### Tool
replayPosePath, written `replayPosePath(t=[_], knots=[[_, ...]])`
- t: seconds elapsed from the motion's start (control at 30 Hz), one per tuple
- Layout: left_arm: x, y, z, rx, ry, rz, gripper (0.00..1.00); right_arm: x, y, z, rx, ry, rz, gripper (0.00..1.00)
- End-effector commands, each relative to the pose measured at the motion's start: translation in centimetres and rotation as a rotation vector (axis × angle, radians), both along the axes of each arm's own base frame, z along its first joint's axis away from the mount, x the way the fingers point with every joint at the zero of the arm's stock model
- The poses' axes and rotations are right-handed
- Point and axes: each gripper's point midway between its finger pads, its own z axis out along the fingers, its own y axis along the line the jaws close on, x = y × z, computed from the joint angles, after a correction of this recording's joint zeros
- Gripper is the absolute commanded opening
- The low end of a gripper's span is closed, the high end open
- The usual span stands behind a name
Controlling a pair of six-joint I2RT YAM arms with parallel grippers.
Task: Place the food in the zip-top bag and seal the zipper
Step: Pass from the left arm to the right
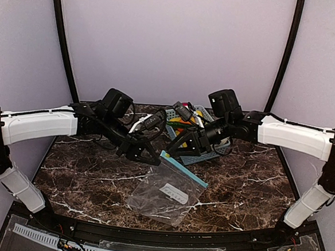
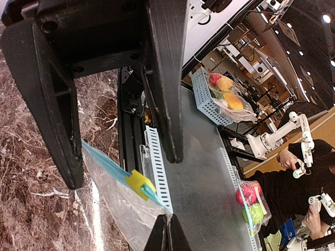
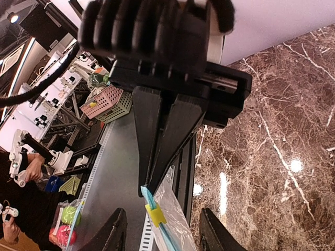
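Light-blue lattice basket (image 1: 207, 156) sits behind, partly hidden by the right arm. Above the marble table (image 1: 83, 177) hangs the zip-top bag (image 1: 165, 194). The left gripper (image 3: 149, 183) is pinched on its zipper (image 1: 184, 170), while the right gripper (image 3: 163, 230), jaws apart, straddles the yellow slider (image 2: 138, 184).
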Motion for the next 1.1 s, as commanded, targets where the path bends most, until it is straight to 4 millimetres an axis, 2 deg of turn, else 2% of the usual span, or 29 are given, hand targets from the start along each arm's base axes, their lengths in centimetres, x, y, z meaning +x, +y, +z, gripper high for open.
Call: replayPosePath(t=[0.0,0.53,0.7,0.83,0.97,1.07], knots=[[-0.38,0.22,0.1,-0.015,-0.006,-0.006,0.01,-1.46,-0.26,0.35,0.036,0.014,0.048,0.45],[-0.24,0.1,-0.03,-0.007,0.014,0.005,0.01,-2.21,-0.35,1.14,0.081,0.014,0.068,0.27],[-0.1,0.09,-0.12,-0.002,0.005,0.014,0.01,-2.25,-0.39,0.92,0.075,0.013,0.064,0.21],[-0.02,0.05,-0.16,-0.001,0.0,0.019,0.01,-2.22,-0.35,0.67,0.069,0.014,0.057,0.13],[0.05,0.0,-0.23,-0.001,0.0,0.021,0.01,-2.12,-0.35,0.48,0.063,0.014,0.05,0.12],[0.3,-0.1,-0.42,0.005,-0.005,0.033,0.01,-1.95,-0.29,0.42,0.06,0.006,0.039,0.06]])
